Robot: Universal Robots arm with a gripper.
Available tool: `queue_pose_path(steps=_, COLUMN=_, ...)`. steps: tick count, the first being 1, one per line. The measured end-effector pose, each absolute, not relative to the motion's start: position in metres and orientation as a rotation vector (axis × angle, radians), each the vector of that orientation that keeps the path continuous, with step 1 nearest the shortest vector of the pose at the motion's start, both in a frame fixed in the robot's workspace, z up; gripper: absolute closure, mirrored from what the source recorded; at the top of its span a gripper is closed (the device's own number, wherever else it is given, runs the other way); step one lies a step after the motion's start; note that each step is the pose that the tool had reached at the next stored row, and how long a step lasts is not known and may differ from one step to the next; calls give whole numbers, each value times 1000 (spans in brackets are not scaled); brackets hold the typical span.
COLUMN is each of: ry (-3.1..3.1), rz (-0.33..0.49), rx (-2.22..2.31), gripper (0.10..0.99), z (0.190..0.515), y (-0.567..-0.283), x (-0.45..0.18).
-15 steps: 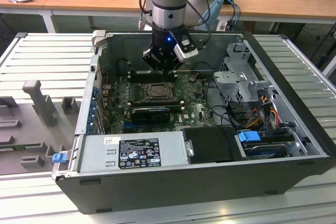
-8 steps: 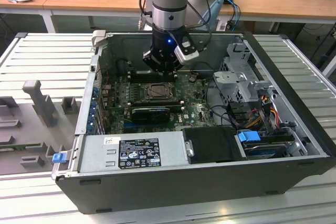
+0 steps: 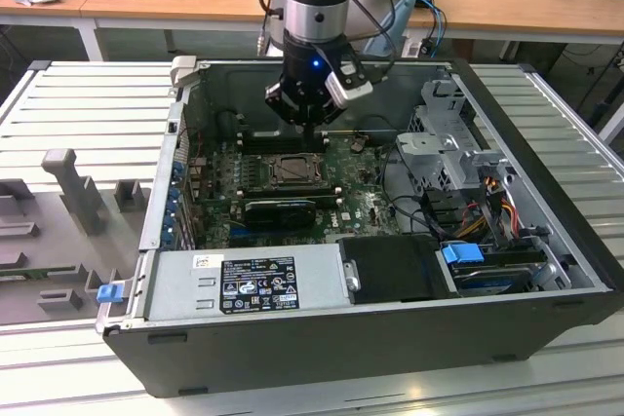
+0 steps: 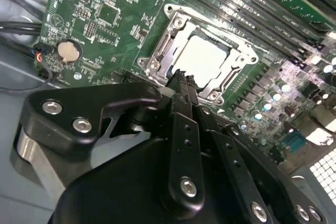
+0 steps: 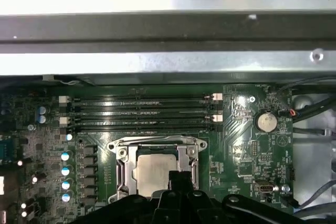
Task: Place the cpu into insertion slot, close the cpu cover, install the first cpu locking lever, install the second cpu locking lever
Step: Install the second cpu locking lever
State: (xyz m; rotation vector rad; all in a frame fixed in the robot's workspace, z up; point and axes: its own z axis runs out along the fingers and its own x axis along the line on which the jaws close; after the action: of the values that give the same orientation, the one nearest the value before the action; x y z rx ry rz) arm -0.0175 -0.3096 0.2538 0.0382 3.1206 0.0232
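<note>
Just beneath the claw (image 4: 181, 80), the cpu (image 4: 205, 56) lies seated.

The white-and-black label (image 3: 256, 283) on the power supply (image 3: 244, 284) carries print too small to read.

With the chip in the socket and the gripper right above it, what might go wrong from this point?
1. The gripper hangs close over the cpu; a slightly off descent could scrape its top or catch the cpu cover framing it.
2. The memory slots run right beside the insertion slot, so sideways drift might knock them.
3. The case wall leaves the arm little room.
</note>
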Motion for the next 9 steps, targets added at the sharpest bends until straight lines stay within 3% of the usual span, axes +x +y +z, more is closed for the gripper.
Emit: queue_pose_path(steps=9, ry=3120, rz=24, rx=38, gripper=980, z=251, y=-340, x=-19)
